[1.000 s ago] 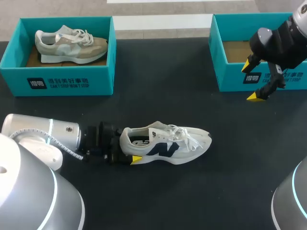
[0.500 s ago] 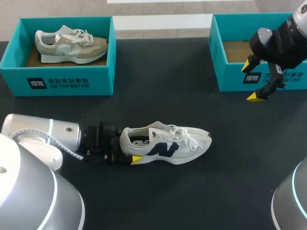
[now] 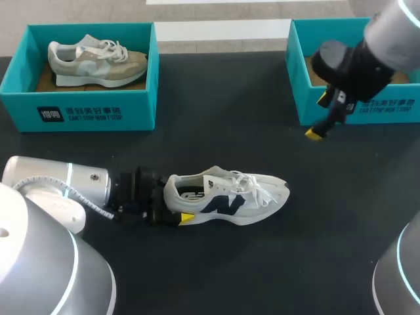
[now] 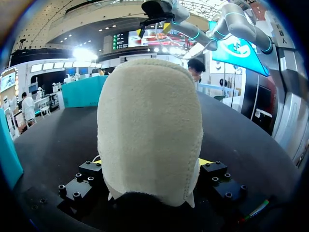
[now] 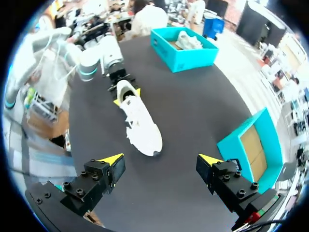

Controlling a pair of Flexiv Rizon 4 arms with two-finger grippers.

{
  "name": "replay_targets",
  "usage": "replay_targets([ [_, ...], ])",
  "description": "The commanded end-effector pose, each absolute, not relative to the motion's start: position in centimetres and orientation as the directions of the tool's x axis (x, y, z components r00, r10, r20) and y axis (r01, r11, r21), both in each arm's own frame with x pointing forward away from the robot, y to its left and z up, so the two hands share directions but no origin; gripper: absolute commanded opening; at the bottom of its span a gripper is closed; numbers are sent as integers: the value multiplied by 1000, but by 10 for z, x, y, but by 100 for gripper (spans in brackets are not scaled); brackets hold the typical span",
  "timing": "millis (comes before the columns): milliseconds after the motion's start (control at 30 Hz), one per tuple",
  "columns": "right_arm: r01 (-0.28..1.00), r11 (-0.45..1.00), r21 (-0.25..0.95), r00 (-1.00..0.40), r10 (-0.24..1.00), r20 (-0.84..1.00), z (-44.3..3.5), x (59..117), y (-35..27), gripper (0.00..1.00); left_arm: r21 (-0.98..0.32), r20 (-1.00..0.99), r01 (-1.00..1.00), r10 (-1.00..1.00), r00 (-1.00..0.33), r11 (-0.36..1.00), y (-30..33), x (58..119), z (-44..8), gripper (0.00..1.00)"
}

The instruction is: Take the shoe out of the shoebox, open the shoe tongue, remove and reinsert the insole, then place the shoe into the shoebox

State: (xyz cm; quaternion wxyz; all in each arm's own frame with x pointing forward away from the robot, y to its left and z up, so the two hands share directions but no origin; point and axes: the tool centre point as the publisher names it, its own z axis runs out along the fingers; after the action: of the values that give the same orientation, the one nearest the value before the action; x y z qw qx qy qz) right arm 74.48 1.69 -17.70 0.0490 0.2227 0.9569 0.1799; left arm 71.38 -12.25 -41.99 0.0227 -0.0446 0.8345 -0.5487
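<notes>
Live from a robotics lab bench: a silver left robot arm (image 3: 62,187) and grey right robot arm (image 3: 397,29) over a matte black table (image 3: 216,282) bearing a left teal cardboard shoebox (image 3: 141,108) and a right teal cardboard shoebox (image 3: 298,79).

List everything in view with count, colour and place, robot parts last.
table: one, black, under everything.
left shoebox: one, teal, table's far left.
right shoebox: one, teal, table's far right, empty.
grey shoe: one, grey-beige, inside left shoebox.
white shoe: one, white with dark logo, mid-table, toe pointing right.
left pincer: one, black with yellow tips, shut on white shoe's heel.
right pincer: one, black with yellow tips, open, before right shoebox.
</notes>
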Motion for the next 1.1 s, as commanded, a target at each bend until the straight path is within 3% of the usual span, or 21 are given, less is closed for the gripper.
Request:
replay_targets([
  [33, 782, 547, 299, -581, 813, 30, -178, 749, 27, 100, -917, 12, -51, -99, -995, 396, -124, 713, -425, 0],
  [567, 782, 547, 299, -581, 813, 30, -178, 749, 27, 100, -917, 12, -51, -99, -995, 396, -124, 713, -425, 0],
  [733, 880, 449, 158, -441, 894, -84, -204, 739, 55, 100, -917, 12, -51, -99, -995, 396, -124, 713, -425, 0],
  [1100, 957, 249, 148, -230, 964, -132, -236, 717, 122, 100, -917, 12, -51, -99, -995, 396, -124, 713, -425, 0],
])
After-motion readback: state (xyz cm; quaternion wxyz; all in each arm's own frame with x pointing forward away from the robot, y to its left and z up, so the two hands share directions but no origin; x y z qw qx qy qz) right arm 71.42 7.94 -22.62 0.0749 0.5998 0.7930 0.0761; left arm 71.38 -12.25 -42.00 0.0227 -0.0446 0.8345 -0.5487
